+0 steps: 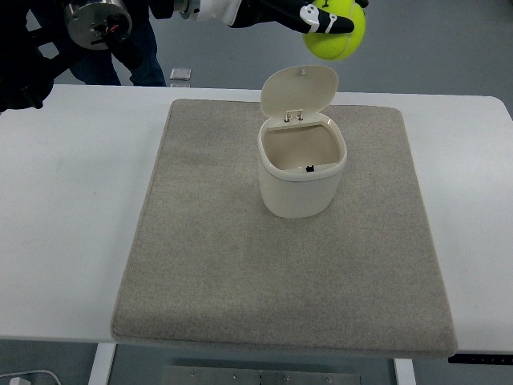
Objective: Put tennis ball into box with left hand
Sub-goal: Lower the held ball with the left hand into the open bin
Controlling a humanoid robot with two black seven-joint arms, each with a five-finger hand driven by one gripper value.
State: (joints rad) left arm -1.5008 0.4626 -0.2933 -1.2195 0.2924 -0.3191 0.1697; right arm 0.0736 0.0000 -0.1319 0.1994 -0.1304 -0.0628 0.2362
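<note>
Grey mat (240,265) lies nearest, bearing the box (302,172) with its lid (299,92) flipped up at twelve o'clock. My left hand (325,16) grasps the tennis ball (337,36) high at one o'clock of the opening, which lies toward seven o'clock, past the lid.

Readable text: none anywhere in the frame.
Tennis ball (337,36), top of frame: a bit of dark print shows beside the fingers, too little to read.
Box (301,171), centre: plain cream surfaces; a small dark spot at its inner rim, perhaps a latch, too small to tell.
</note>
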